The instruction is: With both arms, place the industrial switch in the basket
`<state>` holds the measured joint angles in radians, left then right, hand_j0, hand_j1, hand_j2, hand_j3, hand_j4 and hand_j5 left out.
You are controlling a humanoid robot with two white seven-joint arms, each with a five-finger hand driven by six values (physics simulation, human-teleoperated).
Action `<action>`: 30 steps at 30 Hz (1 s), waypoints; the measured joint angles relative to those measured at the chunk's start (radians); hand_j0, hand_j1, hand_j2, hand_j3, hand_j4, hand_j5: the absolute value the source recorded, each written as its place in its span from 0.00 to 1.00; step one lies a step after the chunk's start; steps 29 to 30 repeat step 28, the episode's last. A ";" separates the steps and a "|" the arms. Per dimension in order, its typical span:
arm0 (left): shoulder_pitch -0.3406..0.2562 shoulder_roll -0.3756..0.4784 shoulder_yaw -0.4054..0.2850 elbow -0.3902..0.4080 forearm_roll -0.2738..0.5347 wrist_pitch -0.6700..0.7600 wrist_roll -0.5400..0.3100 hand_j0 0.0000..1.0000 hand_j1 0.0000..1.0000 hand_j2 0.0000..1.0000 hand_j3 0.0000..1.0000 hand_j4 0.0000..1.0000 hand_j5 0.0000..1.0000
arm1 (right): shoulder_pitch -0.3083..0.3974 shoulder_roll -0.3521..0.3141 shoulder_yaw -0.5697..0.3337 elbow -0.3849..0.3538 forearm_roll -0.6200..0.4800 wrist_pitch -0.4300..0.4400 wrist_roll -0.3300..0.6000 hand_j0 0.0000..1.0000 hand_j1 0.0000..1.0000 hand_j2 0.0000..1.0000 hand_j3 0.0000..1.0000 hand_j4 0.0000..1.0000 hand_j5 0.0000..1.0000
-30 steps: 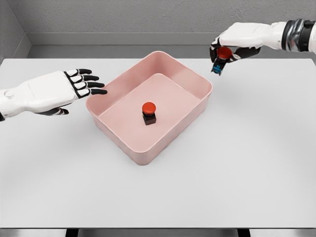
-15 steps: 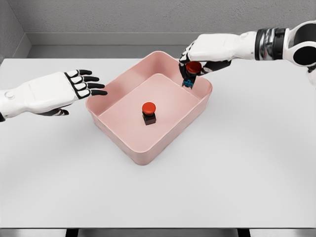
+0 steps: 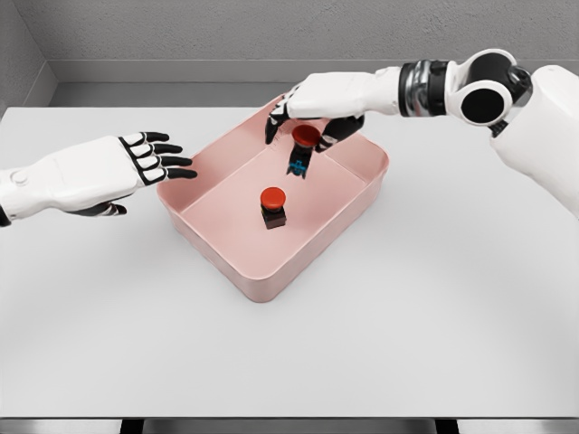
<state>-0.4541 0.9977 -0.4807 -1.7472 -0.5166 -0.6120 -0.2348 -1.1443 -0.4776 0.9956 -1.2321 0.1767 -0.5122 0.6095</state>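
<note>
The right hand [image 3: 312, 108], smooth white shells with black finger joints, reaches in from the right on a long arm banded with a grey metallic cuff at the wrist, and hangs over the far half of the pink basket [image 3: 220, 247]. Its fingers have opened around an industrial switch [image 3: 302, 147]: a round, glossy red mushroom-shaped button on top, a dark boxy body beneath it and a small blue part at the bottom end. The switch hangs just under the palm, tilted a little, above the basket's floor and clear of it.

Below and slightly nearer than that hand, a second switch [image 3: 273, 207] stands upright on the basket's floor, with the same domed red cap over a squat black block. The basket is a shallow rectangular tub with rounded corners, thin matte walls and a flat bottom, set cornerwise on the table [image 3: 434, 307], whose top is plain, pale grey and smooth.

The left hand [image 3: 136, 161] is out to the left of the basket, just short of its left corner, palm roughly flat, its black-tipped fingers stretched out and slightly fanned, holding nothing. Its bulky white forearm runs off the left edge
</note>
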 measured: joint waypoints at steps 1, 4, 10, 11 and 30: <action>-0.002 0.000 0.000 0.000 0.000 0.000 0.001 1.00 1.00 1.00 1.00 1.00 1.00 | 0.000 0.004 -0.001 0.003 0.001 0.010 -0.001 1.00 1.00 1.00 1.00 1.00 1.00; 0.000 0.000 0.000 0.000 0.000 0.000 0.002 1.00 1.00 1.00 1.00 1.00 1.00 | 0.000 0.012 -0.003 0.008 0.001 0.026 -0.012 1.00 1.00 1.00 1.00 1.00 1.00; 0.000 0.001 0.001 0.000 0.000 0.000 0.004 1.00 1.00 1.00 1.00 1.00 1.00 | -0.008 0.047 0.004 0.015 -0.001 0.033 -0.035 1.00 1.00 1.00 1.00 1.00 1.00; 0.000 0.001 0.001 0.000 0.000 0.000 0.004 1.00 1.00 1.00 1.00 1.00 1.00 | -0.012 0.051 0.004 0.016 -0.001 0.033 -0.037 1.00 1.00 1.00 1.00 1.00 1.00; 0.001 0.001 0.003 0.000 0.001 0.000 0.005 1.00 1.00 1.00 1.00 1.00 1.00 | 0.141 -0.313 -0.025 0.013 -0.298 0.018 -0.042 1.00 1.00 1.00 1.00 1.00 1.00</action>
